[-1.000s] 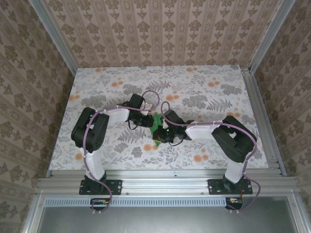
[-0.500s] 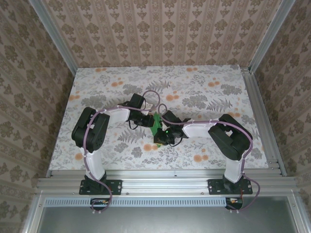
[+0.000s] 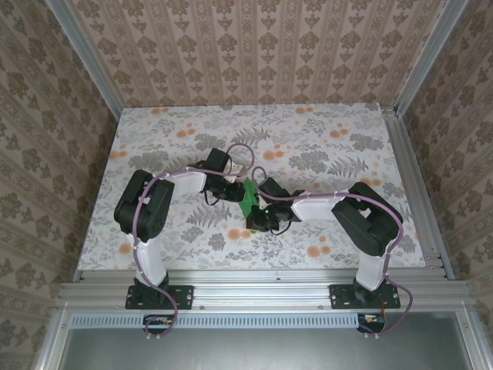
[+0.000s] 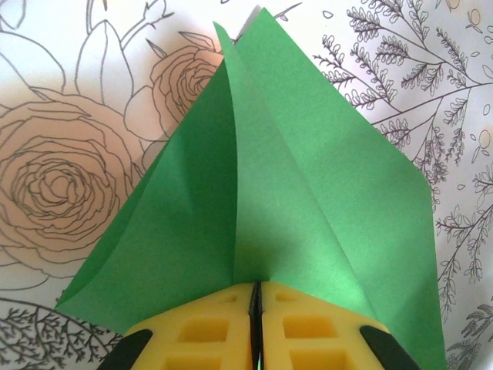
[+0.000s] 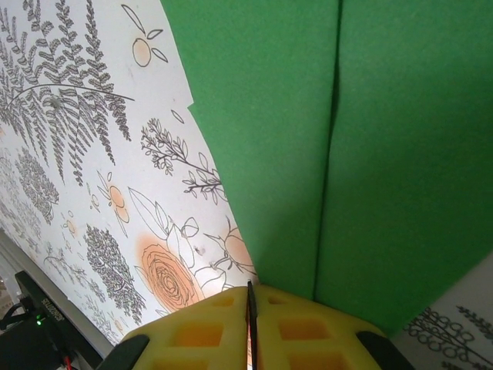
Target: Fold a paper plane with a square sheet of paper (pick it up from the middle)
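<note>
One thin bright green paper sheet (image 4: 308,200), folded to a point, is at the middle of the floral-patterned table (image 3: 347,154). Two arms bend inward. The left gripper (image 4: 256,297) pinches the sheet's edge between closed yellow pads (image 4: 208,331), and the right gripper presses its nearly shut tips down on the sheet's edge.

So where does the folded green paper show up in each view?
Top external: the folded green paper sits at the picture's centre.
Left wrist: it spans the middle, pointing up-frame from the shut yellow pads of the left gripper.
Right wrist: it is at upper right, running from the right gripper to the top edge.
Shared landmark: the floral table cover beneath it.
</note>
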Motion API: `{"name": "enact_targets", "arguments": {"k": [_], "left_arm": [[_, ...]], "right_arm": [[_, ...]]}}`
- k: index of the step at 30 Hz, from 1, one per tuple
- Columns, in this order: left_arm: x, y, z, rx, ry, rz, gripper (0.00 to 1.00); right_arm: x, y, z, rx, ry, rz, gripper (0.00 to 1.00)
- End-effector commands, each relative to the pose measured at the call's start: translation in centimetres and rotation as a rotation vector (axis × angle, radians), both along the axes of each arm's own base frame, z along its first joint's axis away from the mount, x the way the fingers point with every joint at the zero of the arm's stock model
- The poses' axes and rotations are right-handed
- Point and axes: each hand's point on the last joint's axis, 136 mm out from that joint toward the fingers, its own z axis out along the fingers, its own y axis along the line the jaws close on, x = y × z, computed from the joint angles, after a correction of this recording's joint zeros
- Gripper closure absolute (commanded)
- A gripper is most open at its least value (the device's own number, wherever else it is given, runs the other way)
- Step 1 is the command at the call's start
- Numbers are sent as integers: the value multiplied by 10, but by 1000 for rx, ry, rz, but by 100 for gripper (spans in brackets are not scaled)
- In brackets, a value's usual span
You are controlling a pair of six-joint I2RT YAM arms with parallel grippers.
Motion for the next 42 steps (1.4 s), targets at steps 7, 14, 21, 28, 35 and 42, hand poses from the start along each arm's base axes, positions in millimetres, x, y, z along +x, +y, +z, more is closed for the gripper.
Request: {"name": "enact_targets", "arguments": {"k": [7, 14, 21, 28, 35, 42], "left_arm": [[-29, 35, -59, 214, 117, -3, 90], [-29, 32, -57, 201, 119, -6, 90], [-30, 29, -52, 186, 117, -10, 90], [-29, 23, -46, 153, 112, -11, 90], [-26, 17, -36, 120, 107, -7, 89], [-18, 9, -12, 73, 82, 2, 88]], "right_arm": [[-44, -33, -24, -74, 106, -5, 88], [-33, -16, 3, 57, 75, -32, 88], [15, 2, 41, 226, -10, -128, 89], [51, -4, 31, 217, -15, -181, 89], [53, -4, 8, 177, 31, -157, 89], [36, -22, -15, 72, 77, -151, 89]]}}
